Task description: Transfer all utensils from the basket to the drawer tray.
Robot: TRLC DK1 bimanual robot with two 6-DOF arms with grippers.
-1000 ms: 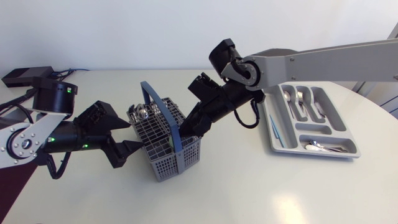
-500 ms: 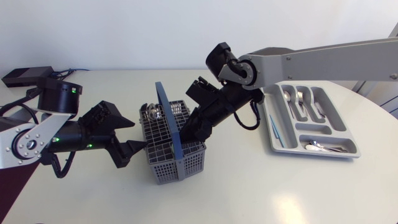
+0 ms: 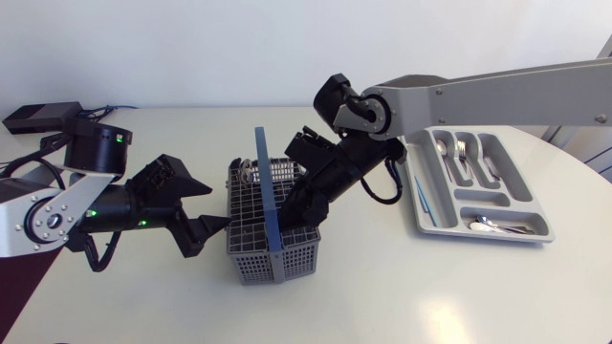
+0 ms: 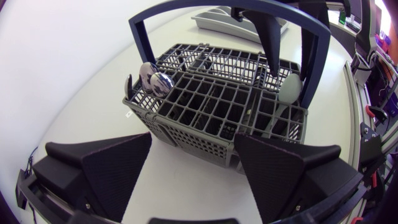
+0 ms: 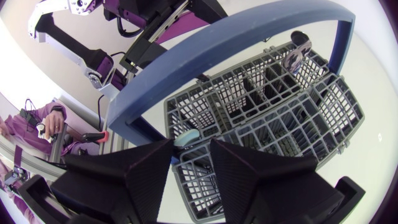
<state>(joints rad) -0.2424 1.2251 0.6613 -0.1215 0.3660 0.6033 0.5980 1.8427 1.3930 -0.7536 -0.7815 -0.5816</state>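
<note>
The pale utensil [image 4: 289, 88] stands upright in the basket [image 3: 253, 263], directly between the right gripper's [image 5: 189, 148] fingertips. I cannot tell whether they pinch it. The left gripper [image 4: 194, 146] is spread wide beside the basket wall.

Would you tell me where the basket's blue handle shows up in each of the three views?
Head view: blue handle stands edge-on across the basket, mid-table.
Left wrist view: handle arches over the basket, ahead of the left hand.
Right wrist view: handle sweeps broadly just ahead of the right hand.
Shared landmark: the grey basket under it.
</note>
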